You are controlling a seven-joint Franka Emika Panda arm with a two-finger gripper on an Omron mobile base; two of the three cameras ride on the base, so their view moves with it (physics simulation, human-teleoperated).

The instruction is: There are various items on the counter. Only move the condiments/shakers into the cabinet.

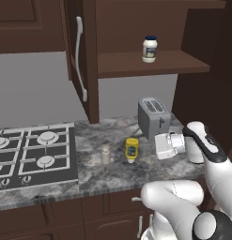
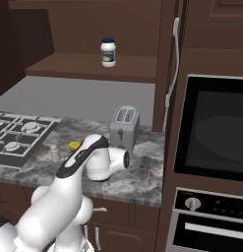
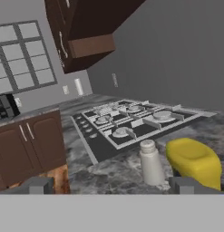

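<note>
Looking from the left base view, the white jar with dark blue lid [image 1: 150, 48] stands upright on the shelf of the open wall cabinet [image 1: 136, 63], whose door [image 1: 82, 56] with its long curved silver handle hangs swung out. Down on the speckled tabletop [image 1: 98, 164], the yellow squeeze bottle [image 1: 132, 149] stands cap-down just beside the small pale grey shaker [image 1: 106, 155], the two apart, with the grey toaster [image 1: 153, 117] behind them and the stovetop [image 1: 33, 154] to their left. From the right base view, the jar [image 2: 108, 52] sits on the same shelf, the toaster [image 2: 124, 127] stands near the cabinet's side, and the arm covers most of the bottle, leaving the shaker [image 2: 54, 153] visible by the stovetop's corner. From the hand view, the claw [image 3: 111, 186] is spread wide and holds nothing; its tips flank the lower edge, the shaker [image 3: 150, 162] stands between them, and the yellow bottle [image 3: 195, 161] is close by its right tip.
</note>
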